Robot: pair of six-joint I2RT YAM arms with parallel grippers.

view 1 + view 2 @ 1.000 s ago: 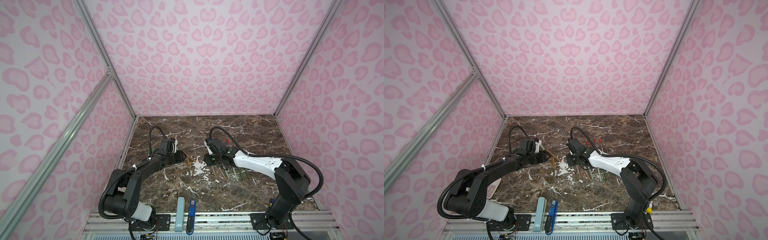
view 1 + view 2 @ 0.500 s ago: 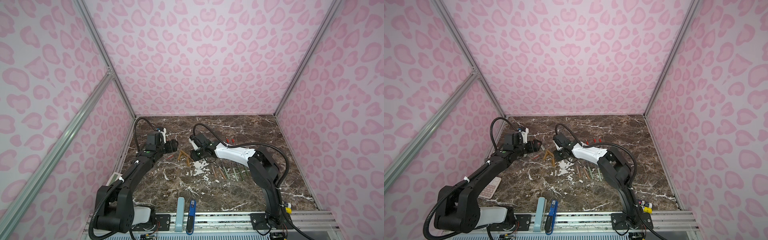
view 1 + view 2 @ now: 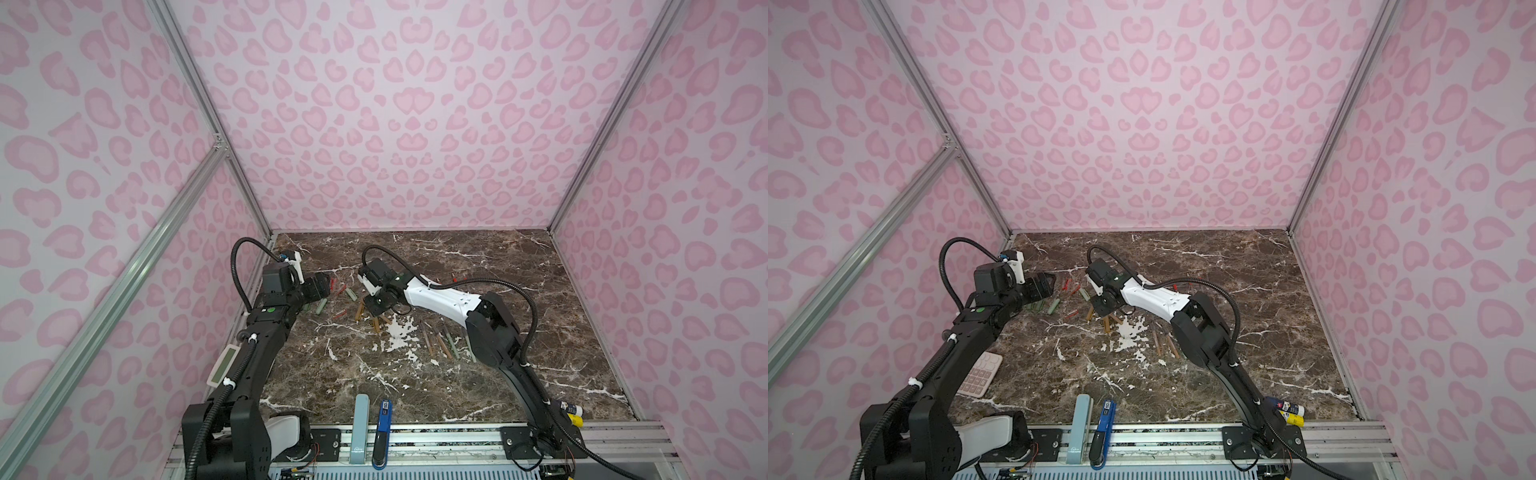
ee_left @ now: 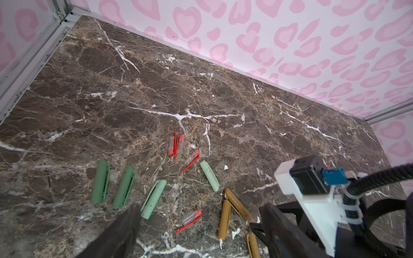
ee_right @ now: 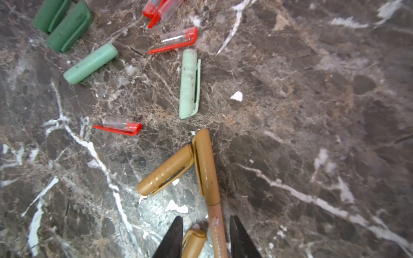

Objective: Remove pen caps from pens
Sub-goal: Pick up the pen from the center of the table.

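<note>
Loose pen caps lie on the marble at the back left: green (image 4: 100,182) (image 5: 190,84), red-clipped (image 4: 176,143) (image 5: 121,127) and tan (image 5: 165,170). A tan pen (image 5: 218,227) with its cap (image 5: 206,167) on lies among them. My right gripper (image 5: 205,220) (image 3: 374,307) straddles its barrel and another tan cap (image 5: 194,242). Its jaws are partly apart, wider than the pen. My left gripper (image 4: 200,212) (image 3: 328,289) hangs wide open over the caps, holding nothing. Uncapped pens (image 3: 436,338) lie in a row beside the right arm.
A pale-blue case (image 3: 360,428) and a blue-and-black tool (image 3: 384,432) rest on the front rail. A pink calculator (image 3: 978,374) lies under the left arm. Small bottles (image 3: 571,413) sit at the front right corner. The left wall is close behind the left wrist.
My left gripper has opened wide and drawn back toward the left wall. The right arm has swung left from the row of pens to the tan pen, its jaws unchanged.
</note>
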